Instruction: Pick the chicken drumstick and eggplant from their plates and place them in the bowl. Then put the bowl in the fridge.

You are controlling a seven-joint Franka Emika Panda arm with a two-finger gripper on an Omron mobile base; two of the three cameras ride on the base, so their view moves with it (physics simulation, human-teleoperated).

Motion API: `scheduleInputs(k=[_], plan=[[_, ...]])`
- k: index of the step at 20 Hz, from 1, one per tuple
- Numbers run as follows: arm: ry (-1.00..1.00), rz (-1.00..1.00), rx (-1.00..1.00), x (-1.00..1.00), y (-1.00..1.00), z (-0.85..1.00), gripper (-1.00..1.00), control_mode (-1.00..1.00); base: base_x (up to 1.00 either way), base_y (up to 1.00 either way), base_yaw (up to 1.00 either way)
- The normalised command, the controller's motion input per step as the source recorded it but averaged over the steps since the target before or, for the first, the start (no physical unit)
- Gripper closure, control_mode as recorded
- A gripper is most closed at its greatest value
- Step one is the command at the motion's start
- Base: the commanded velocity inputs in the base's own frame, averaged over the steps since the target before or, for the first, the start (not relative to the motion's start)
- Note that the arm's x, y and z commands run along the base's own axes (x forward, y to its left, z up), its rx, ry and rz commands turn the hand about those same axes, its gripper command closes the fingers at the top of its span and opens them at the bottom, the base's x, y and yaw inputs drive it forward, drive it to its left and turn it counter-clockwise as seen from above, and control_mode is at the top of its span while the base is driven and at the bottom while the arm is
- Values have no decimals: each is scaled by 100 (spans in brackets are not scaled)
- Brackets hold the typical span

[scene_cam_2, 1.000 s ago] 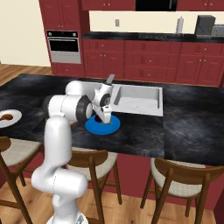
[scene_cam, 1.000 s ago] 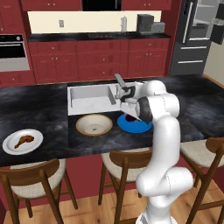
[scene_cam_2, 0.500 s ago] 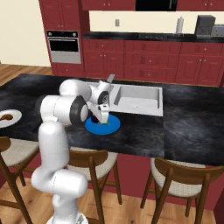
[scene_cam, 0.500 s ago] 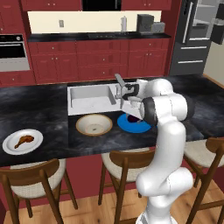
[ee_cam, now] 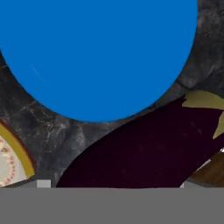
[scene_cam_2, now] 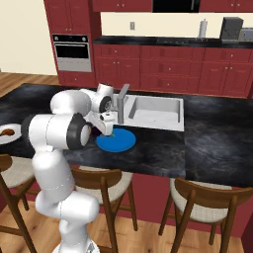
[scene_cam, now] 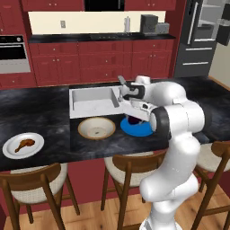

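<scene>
The eggplant [ee_cam: 148,148] sits close at the lower right of the hand view, apparently pinched in the gripper [scene_cam: 134,119] above the blue plate [ee_cam: 96,52]. The bowl [scene_cam: 96,128] lies left of centre; the chicken drumstick [scene_cam: 24,144] rests on the white plate [scene_cam: 10,152] at lower left.

two plates [scene_cam: 23,145] – one white, one blue [scene_cam: 137,127], one bowl [scene_cam: 96,128], one drumstick [scene_cam: 24,144], one eggplant [ee_cam: 148,153]

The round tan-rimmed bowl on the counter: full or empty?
Empty: the left base view shows the round tan-rimmed bowl with a bare cream inside.
</scene>
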Motion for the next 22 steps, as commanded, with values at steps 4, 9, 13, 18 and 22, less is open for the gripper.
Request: scheduleInputs(k=[4,9,13,18,22], plan=[[-5,14,-2,-24,57,36,100,-100,0,0,0],[-4,14,-4,0,71,9,100,-100,0,0,0],[0,18,-7,11,69,0,100,-100,0,0,0],[0,11,-3,25,52,-2,100,-100,0,0,0],[0,0,0,34,38,-15,100,-100,0,0,0]])
